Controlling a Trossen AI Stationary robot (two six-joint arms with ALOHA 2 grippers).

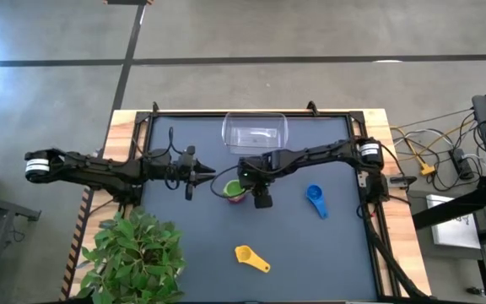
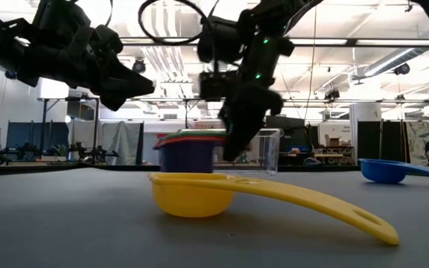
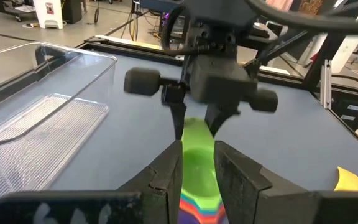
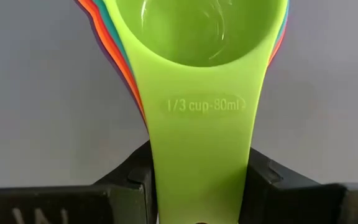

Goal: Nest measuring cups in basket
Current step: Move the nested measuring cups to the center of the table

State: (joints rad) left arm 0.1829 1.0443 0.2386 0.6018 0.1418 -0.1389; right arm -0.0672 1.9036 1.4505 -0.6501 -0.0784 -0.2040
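Clear basket (image 1: 255, 133): nothing inside | green cup (image 1: 233, 189): nested atop stack

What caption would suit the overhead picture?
Only the right gripper is at the stacked cups; blue cup and yellow cup wait outside the basket.

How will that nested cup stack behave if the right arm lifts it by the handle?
The stack probably lifts as one: the right gripper pinches the green handle, with more handles fanned beneath. Lower cups could slip free, being only nested. The smooth plastic looks light, so it may swing or twist.
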